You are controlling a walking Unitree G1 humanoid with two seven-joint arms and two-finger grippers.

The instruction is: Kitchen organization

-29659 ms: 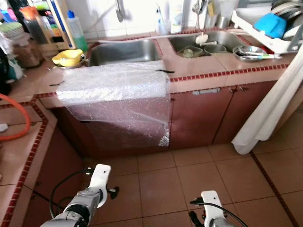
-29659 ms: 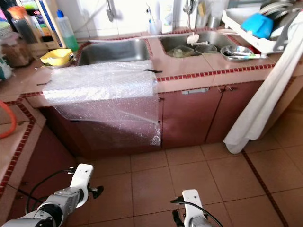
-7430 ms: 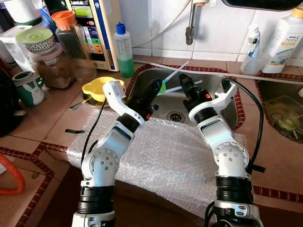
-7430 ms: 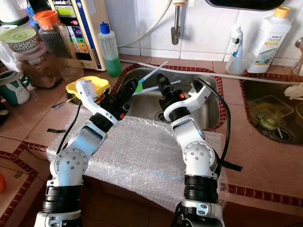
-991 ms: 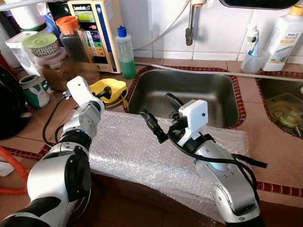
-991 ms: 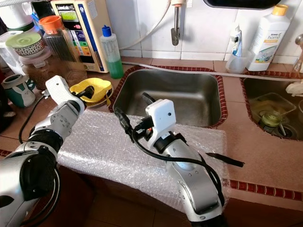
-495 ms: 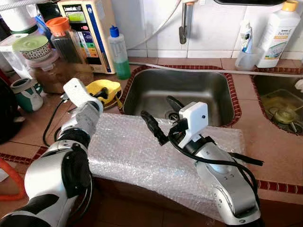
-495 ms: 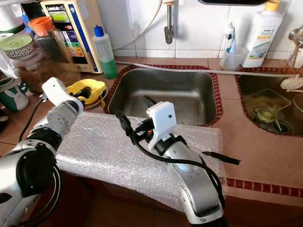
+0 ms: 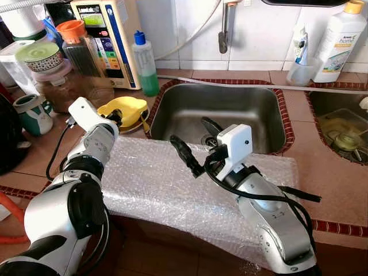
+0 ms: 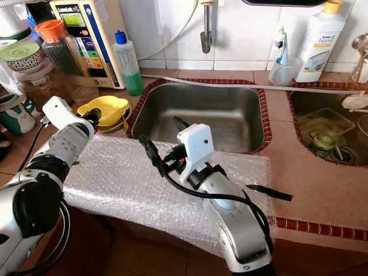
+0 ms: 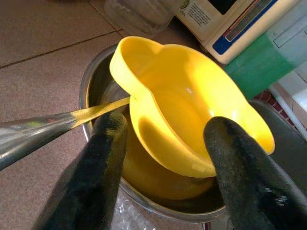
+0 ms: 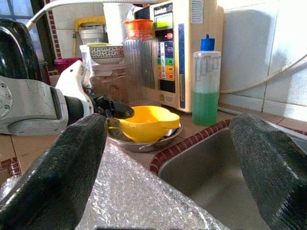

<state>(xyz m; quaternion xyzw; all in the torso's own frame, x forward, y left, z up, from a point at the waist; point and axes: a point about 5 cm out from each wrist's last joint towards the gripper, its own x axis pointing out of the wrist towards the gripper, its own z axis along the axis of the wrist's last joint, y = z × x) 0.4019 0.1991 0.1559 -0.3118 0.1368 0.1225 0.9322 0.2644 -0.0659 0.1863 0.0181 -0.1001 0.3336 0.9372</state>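
— Where is the left pincer [image 9: 118, 117] just now?

— At the left of the frame, up against the yellow bowl [image 9: 127, 108]. Its fingers are spread, one on each side of the bowl's near rim, and I can't see them pressing on it. From the wrist you can see one black finger [image 11: 98, 158] beside the bowl's lip and the other across from it.

— And the bowl itself?

— It sits inside a shallow metal dish [image 11: 98, 79] on the tiled desk [image 9: 46, 144], left of the sink [image 9: 230, 112]. A metal handle [image 11: 43, 127], a spoon's I think, lies across the dish rim and under the yellow bowl's edge.

— What about the other arm?

— The right pincer [image 9: 192, 141] hangs in the middle of the frame, above the front edge of the sink, fingers wide apart and holding nothing. It points toward the left, toward the bowl.

— What's that shiny sheet?

— Bubble wrap [image 9: 167, 184], spread over the desk in front of the sink and drooping over the edge. Both arms reach across it.

— Anything behind?

— In the upper left, a bottle of green liquid [image 9: 145, 66] with a blue cap, a white appliance [image 9: 109, 34] with a display, and a jar with an orange lid [image 9: 77, 46]. In the upper right, a white bottle [image 9: 342, 37] against the wall tiles, with a second sink [image 9: 339, 123] below it.
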